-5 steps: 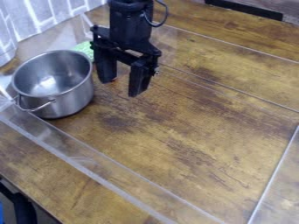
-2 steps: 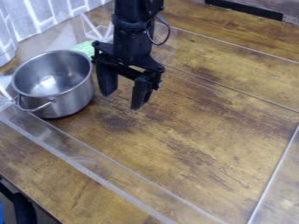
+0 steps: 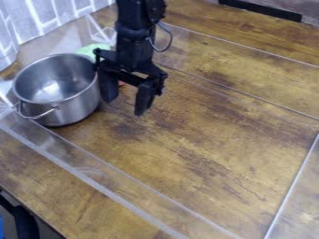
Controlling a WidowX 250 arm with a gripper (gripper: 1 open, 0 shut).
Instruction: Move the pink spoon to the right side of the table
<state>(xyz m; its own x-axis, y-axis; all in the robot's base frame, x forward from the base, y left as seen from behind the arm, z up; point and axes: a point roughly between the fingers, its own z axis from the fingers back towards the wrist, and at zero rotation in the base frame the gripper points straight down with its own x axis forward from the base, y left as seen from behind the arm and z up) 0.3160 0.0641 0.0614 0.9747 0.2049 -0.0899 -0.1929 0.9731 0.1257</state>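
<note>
My black gripper (image 3: 125, 101) hangs over the dark brown wooden table (image 3: 212, 131), just right of the steel pot (image 3: 56, 87). Its two fingers (image 3: 108, 91) point down and stand apart, open, with nothing visible between them. I can see only a small tip of the pink spoon beside the left finger; the rest is hidden. The arm rises behind the gripper toward the top of the view and covers the table surface there.
A light green rounded object (image 3: 89, 51) lies behind the pot, partly hidden by the gripper. Clear glossy strips (image 3: 137, 191) run across the planks. A grey checked cloth (image 3: 32, 23) hangs at the back left. The table's front edge is at the lower left.
The gripper has shifted a little to the left, toward the pot, and stayed open. The pot and the green object have not moved.
</note>
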